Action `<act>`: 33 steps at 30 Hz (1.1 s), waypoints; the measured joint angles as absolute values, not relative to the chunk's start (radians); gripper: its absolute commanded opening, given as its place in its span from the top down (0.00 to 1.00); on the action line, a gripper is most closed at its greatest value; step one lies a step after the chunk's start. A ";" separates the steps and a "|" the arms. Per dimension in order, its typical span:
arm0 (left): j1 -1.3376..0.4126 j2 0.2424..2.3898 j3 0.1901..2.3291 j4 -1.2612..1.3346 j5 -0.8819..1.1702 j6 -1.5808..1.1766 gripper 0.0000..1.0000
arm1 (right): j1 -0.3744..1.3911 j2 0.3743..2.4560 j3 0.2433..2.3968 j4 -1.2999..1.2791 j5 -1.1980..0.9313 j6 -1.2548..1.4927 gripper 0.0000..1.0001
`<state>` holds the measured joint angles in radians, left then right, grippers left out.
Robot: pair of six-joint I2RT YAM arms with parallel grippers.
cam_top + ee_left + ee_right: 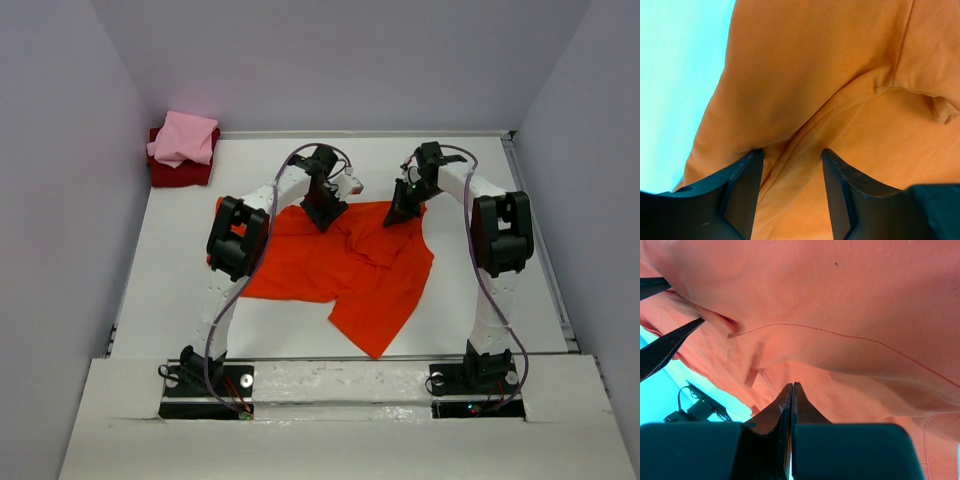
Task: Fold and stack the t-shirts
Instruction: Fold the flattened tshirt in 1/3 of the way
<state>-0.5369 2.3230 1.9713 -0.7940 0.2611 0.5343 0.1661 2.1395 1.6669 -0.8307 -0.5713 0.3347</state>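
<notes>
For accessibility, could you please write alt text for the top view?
An orange-red t-shirt lies rumpled centre-frame, with the left gripper and right gripper at its far edge. A pink t-shirt sits folded on a dark red t-shirt in the far left corner.

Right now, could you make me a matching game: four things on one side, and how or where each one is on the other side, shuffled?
Things:
1. orange shirt
2. pink shirt
3. left claw
4. right claw

States:
a. fingers shut together
b. folded, on top of the dark red shirt
c. lying unfolded
d. fingers apart, either side of a cloth fold

Pairs: 1-c, 2-b, 3-d, 4-a
</notes>
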 measured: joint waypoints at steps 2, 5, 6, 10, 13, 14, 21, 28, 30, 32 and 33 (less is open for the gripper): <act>-0.537 2.323 1.971 -0.794 0.260 0.534 0.44 | 0.166 2.140 1.667 -0.831 -0.570 0.334 1.00; -0.537 2.323 1.971 -0.794 0.260 0.534 0.44 | 0.166 2.140 1.666 -0.830 -0.562 0.332 1.00; -0.537 2.323 1.971 -0.794 0.260 0.533 0.44 | 0.166 2.140 1.665 -0.830 -0.559 0.331 1.00; -0.537 2.322 1.971 -0.795 0.260 0.530 0.44 | 0.166 2.151 1.645 -0.830 -0.531 0.329 1.00; -0.537 2.317 1.969 -0.796 0.260 0.527 0.45 | 0.166 2.207 1.645 -0.816 -0.525 0.335 1.00; -0.537 2.314 1.967 -0.794 0.260 0.527 0.45 | 0.165 2.223 1.646 -0.812 -0.543 0.344 1.00; -0.540 2.287 1.956 -0.796 0.255 0.516 0.52 | 0.169 2.259 1.697 -0.831 -0.557 0.348 1.00; -0.549 2.272 1.950 -0.794 0.254 0.514 0.49 | 0.170 2.265 1.708 -0.832 -0.557 0.352 1.00; -0.549 2.269 1.938 -0.791 0.253 0.513 0.38 | 0.170 2.265 1.708 -0.832 -0.557 0.352 1.00; -0.549 2.268 1.929 -0.788 0.247 0.511 0.38 | 0.170 2.265 1.708 -0.832 -0.557 0.352 1.00; -0.549 2.268 1.923 -0.786 0.241 0.511 0.37 | 0.170 2.265 1.708 -0.832 -0.557 0.352 1.00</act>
